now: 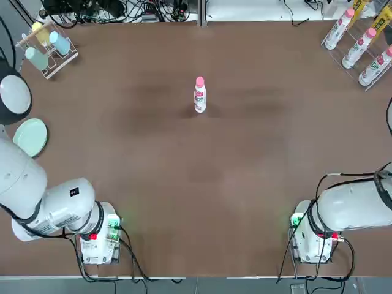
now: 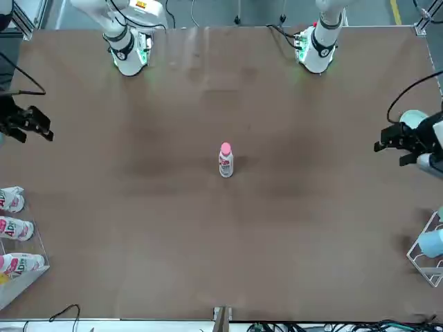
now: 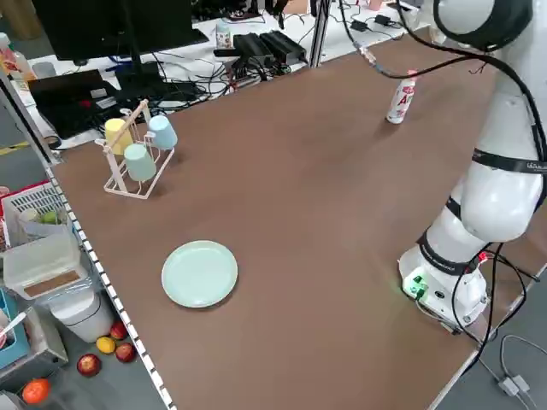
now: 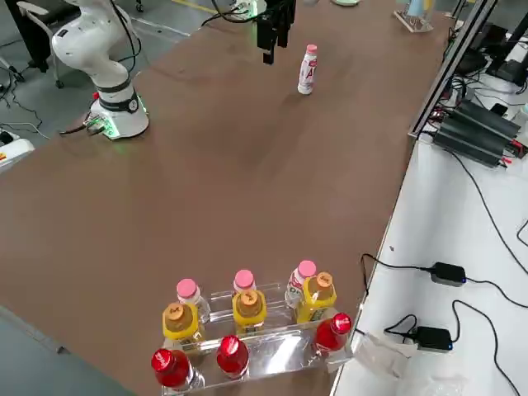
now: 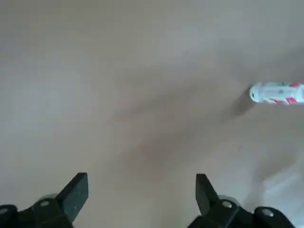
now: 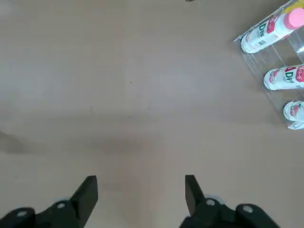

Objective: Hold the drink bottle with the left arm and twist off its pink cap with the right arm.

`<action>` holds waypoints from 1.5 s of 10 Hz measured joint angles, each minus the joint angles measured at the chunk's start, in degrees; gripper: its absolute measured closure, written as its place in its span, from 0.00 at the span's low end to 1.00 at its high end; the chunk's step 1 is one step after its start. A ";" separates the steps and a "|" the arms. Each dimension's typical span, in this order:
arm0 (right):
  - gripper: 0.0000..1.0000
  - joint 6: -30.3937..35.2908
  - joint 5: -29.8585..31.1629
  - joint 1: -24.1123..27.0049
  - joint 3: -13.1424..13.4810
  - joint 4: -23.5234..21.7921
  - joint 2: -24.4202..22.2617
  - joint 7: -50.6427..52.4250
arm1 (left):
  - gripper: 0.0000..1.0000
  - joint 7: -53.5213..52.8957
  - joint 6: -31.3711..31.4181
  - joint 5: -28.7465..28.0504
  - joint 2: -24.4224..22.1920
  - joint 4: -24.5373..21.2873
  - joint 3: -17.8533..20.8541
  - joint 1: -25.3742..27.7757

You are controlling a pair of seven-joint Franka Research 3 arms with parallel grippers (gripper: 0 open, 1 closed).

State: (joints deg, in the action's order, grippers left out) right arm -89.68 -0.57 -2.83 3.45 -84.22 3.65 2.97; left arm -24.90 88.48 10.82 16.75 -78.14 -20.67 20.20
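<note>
From table-left, the left gripper (image 5: 141, 190) (fingers apart, like the right gripper (image 6: 141, 190) at table-right) should clasp the drink bottle (image 1: 200, 100) low, sparing its pink cap (image 1: 199, 81).

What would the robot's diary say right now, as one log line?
drink bottle: upright on table | pink cap: on | left gripper: open, beyond plate | right gripper: open, near rack | held: nothing

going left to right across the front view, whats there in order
right claw → small white drink bottle with pink cap → left claw → light blue cup
</note>
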 joint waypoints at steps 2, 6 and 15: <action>0.17 -0.64 -0.18 -1.63 -0.07 -0.25 0.05 -1.95 | 0.00 -13.24 3.88 5.90 5.99 -0.37 0.16 0.16; 0.18 -3.69 -0.73 -9.84 -0.45 -0.72 1.72 -13.99 | 0.00 -41.90 14.07 20.68 17.94 -2.56 0.05 0.19; 0.18 -8.76 -1.61 -27.00 -0.55 -0.95 7.38 -38.31 | 0.01 -97.41 22.54 47.97 34.46 -10.04 -2.12 -5.45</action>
State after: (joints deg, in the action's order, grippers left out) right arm -98.43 -2.18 -29.83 2.90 -85.17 11.03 -35.34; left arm -122.31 111.02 58.78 51.21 -88.18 -22.79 14.75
